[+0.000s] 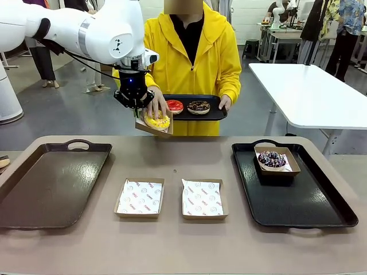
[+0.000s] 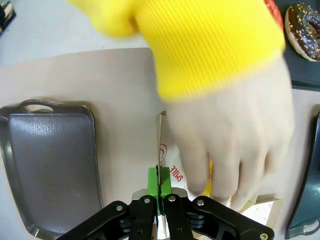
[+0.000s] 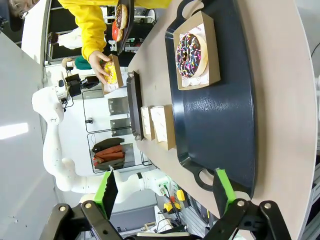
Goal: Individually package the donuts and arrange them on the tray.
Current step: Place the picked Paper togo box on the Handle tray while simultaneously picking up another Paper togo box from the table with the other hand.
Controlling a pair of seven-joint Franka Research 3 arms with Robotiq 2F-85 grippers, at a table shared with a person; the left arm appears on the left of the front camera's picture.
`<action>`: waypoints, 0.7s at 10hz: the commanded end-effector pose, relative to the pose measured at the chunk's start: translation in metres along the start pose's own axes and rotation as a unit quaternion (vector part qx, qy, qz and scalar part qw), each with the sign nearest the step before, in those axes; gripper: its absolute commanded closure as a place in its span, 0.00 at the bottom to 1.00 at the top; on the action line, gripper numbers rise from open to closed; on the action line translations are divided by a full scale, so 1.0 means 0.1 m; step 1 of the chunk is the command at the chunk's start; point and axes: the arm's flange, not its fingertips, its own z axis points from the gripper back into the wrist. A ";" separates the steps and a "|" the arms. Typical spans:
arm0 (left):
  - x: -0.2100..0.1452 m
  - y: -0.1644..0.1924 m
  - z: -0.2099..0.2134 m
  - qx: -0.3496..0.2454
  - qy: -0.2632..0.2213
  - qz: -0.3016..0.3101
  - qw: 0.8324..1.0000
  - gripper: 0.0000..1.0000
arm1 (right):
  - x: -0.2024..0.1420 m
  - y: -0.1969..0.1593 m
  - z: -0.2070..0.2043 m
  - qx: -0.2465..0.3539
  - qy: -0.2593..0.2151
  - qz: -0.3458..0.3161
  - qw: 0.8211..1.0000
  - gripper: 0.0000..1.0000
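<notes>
left gripper (image 1: 136, 109): jaws clamped on box (image 1: 150, 129) over tabletop (image 1: 172, 160) far edge | right gripper (image 3: 165, 192): jaws apart | risk: tilting under push of hand (image 1: 156, 103), spilling yellow donut (image 1: 157, 121)

Left arm: my glossy white rounded robot arm (image 1: 69, 28), with a grey ring at one joint and a small black mark on the shell.
Cable: a thin black cable (image 1: 92, 62) running under it.
Left wrist: a black block with a small blue light (image 1: 131, 80).
Left claw: my black two-finger left gripper (image 2: 159, 176), silver screw heads, bright green pads.
Right claw: my black right gripper (image 3: 164, 175), silver bolts, long green pads.
</notes>
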 end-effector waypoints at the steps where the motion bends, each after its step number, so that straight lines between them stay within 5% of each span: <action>1: -0.03 0.01 0.03 0.000 -0.002 -0.002 1.000 1.00 | 0.00 0.01 0.01 0.003 0.002 -0.003 1.000 0.00; 7: -0.03 0.01 0.03 0.000 -0.002 -0.002 1.000 1.00 | 0.00 0.01 0.01 0.003 0.002 -0.003 1.000 0.00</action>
